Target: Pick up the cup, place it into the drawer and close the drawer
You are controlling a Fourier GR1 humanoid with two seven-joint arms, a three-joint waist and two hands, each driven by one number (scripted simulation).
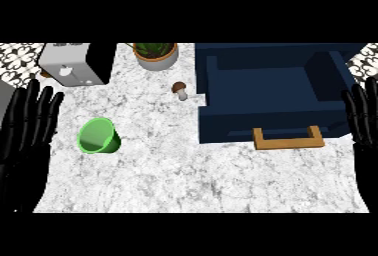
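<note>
A green cup [98, 135] lies tipped on the marble counter at the left, its mouth facing the viewer. A dark blue drawer [267, 95] stands pulled open at the right, with a wooden handle [289, 138] on its front. My left hand [28, 122] rests open at the left edge, fingers up, a short way left of the cup. At the right edge my right hand [363, 112] rests open beside the drawer's right wall. Neither hand touches anything.
A small brown mushroom [180, 90] stands between the cup and the drawer. A potted plant [156, 54] and a grey toaster [71, 64] sit at the back left. Bare counter lies in front of the drawer and cup.
</note>
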